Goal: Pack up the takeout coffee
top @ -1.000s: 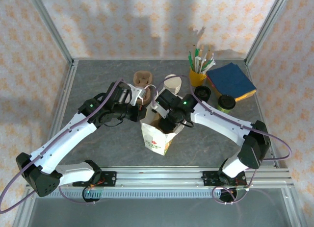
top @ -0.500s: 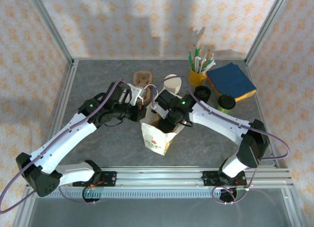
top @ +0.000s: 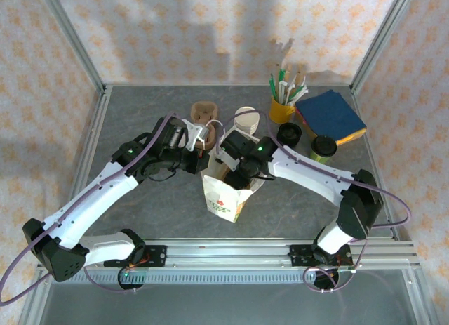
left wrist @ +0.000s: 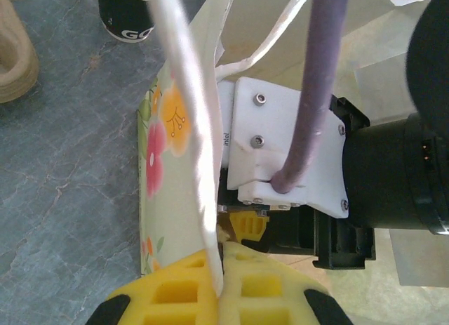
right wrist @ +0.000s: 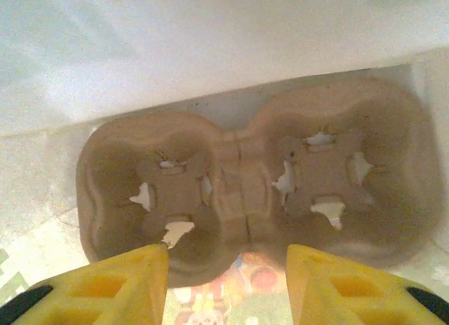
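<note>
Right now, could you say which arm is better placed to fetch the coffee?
Right: the right fingers are open and empty, the coffee stands on that side; the left fingers clamp the bag handle.

Looking down on a grey marbled tabletop at frame centre, fenced by aluminium posts at upper left and right, backed by pale orange flower-patterned walls carrying soft shadows along the top.
</note>
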